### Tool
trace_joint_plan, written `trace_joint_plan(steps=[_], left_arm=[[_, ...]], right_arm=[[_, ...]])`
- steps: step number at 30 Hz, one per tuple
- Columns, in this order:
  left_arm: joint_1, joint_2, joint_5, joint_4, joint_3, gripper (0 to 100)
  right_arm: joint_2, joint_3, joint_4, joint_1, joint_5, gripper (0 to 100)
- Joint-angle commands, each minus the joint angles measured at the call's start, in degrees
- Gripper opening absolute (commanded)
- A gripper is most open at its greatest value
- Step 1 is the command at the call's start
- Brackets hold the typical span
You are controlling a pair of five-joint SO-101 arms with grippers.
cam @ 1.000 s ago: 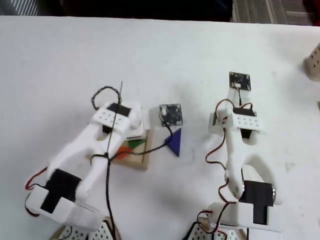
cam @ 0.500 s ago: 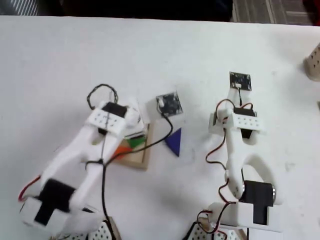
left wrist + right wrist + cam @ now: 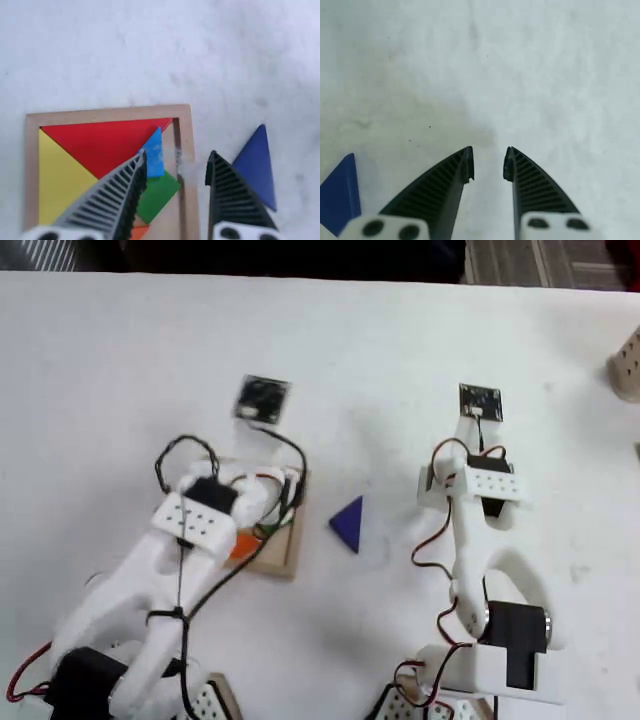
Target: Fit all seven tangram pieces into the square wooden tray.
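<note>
The square wooden tray [image 3: 107,111] holds a red triangle [image 3: 100,142], a yellow piece [image 3: 57,175], a light blue piece [image 3: 154,152], a green piece [image 3: 157,192] and a bit of orange [image 3: 139,231]. My left gripper [image 3: 177,160] hangs open above the tray's rim, one finger over the pieces and one outside. A dark blue triangle [image 3: 256,167] lies flat on the table just beside the tray [image 3: 275,558], apart from it, also visible from above [image 3: 348,524]. My right gripper [image 3: 488,165] is open over bare table, the dark blue triangle [image 3: 339,192] off to its side.
A beige perforated object [image 3: 628,365] stands at the table's right edge. Both arm bases [image 3: 480,660] sit at the near edge. The left arm [image 3: 180,530] covers much of the tray from above. White table stretches behind both arms.
The left arm's wrist has swung from beside the dark blue triangle to over the tray's far side. The triangle has not moved. The right arm is still.
</note>
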State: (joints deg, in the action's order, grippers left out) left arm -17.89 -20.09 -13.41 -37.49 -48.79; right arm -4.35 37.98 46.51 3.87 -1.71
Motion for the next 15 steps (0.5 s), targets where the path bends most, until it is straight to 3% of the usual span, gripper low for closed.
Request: trace_joint_plan(steps=[1, 7, 10, 15], left_arm=[[-2.8, -2.2, -8.5, 14.4, -3.0, 20], [-0.4, 4.1, -22.1, 36.5, -8.7, 16], [2.5, 9.5, -22.6, 38.1, -6.2, 3], [6.0, 12.7, -24.6, 34.4, -3.3, 2]], right_arm=[[-0.2, -2.3, -0.7, -0.6, -0.8, 10.5], [-0.1, -2.1, -0.8, -0.7, -0.8, 10.5], [-0.1, -2.1, -0.8, -1.2, -0.8, 10.5], [-0.1, -2.0, -0.9, -1.3, -2.8, 10.5]])
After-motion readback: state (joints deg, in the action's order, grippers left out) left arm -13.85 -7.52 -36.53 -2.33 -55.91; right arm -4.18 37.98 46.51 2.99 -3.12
